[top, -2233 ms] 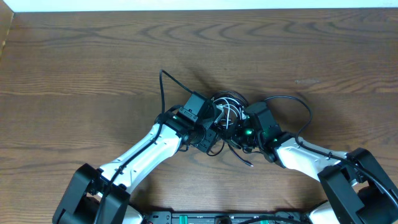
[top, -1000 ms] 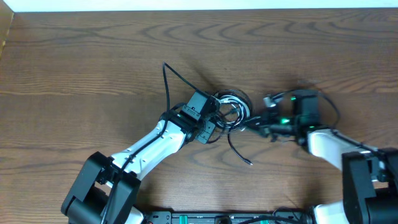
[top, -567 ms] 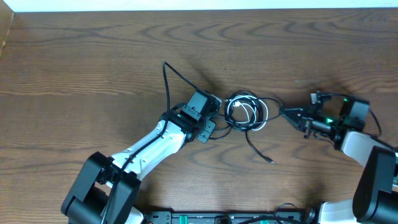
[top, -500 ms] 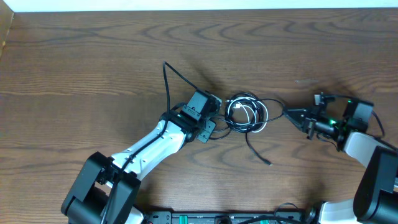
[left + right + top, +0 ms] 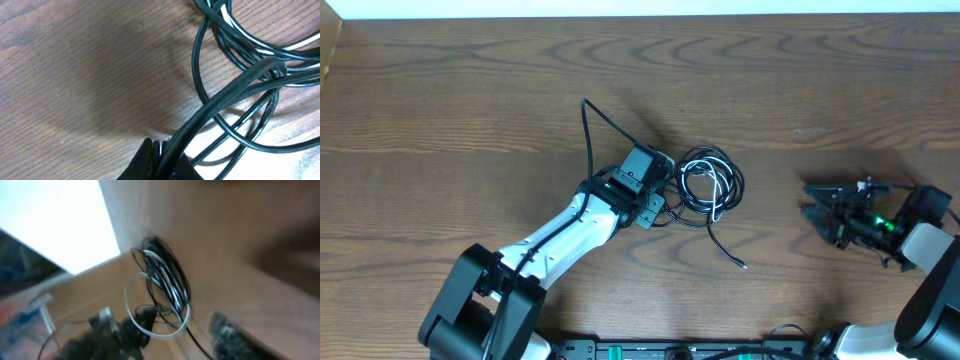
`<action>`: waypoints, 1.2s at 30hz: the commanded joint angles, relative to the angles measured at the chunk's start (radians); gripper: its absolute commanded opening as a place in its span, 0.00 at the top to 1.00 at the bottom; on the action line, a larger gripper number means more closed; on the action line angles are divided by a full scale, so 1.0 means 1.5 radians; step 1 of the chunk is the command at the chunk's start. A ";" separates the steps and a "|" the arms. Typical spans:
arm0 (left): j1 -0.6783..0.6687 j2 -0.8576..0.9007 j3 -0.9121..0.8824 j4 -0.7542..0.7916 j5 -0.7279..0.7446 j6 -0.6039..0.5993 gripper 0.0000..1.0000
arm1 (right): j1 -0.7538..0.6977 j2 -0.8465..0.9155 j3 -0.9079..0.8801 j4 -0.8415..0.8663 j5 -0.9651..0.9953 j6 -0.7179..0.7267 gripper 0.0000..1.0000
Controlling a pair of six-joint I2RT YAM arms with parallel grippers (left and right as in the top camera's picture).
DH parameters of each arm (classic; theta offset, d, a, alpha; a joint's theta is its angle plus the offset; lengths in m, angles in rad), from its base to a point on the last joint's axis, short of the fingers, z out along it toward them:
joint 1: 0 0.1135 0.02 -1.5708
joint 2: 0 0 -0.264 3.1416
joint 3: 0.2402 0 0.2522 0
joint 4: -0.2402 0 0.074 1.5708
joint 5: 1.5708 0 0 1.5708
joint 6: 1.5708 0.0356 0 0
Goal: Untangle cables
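Observation:
The cables lie in one tangled coil [image 5: 712, 183] just right of my left gripper [image 5: 663, 196]. The thin black cable [image 5: 235, 90] makes several loops, and one free plug end [image 5: 744, 265] trails toward the front. The white cable [image 5: 718, 196] runs through those loops and shows as a pale loop [image 5: 156, 311] in the blurred right wrist view. My left gripper [image 5: 163, 154] is shut on a strand of the black cable. My right gripper [image 5: 813, 201] stands open far to the right, holding nothing and well apart from the coil [image 5: 167, 282].
The arm's own thicker black wire [image 5: 592, 135] arcs up behind the left wrist. The wooden table [image 5: 470, 100] stretches bare to the back and left, and its pale far edge [image 5: 640, 8] runs along the top. The left arm [image 5: 107, 335] shows blurred in the right wrist view.
My right gripper opened, let go of the black cable and drew back to the right. The stretched coil sprang back left toward the left gripper, which stayed put.

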 commanded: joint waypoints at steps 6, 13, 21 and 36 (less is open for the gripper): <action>0.002 -0.012 -0.002 0.004 -0.010 -0.001 0.92 | 0.132 -0.009 -0.001 -0.168 0.003 -0.214 0.34; 0.002 -0.012 -0.002 0.005 -0.010 -0.017 0.92 | 0.274 -0.009 -0.001 -0.203 -0.065 -0.202 0.40; 0.002 -0.012 -0.002 0.011 0.014 -0.049 0.92 | 0.363 -0.009 -0.001 -0.134 -0.038 -0.054 0.55; 0.002 -0.012 -0.002 0.019 0.141 -0.051 0.93 | 0.591 -0.009 -0.001 0.181 0.258 0.504 0.57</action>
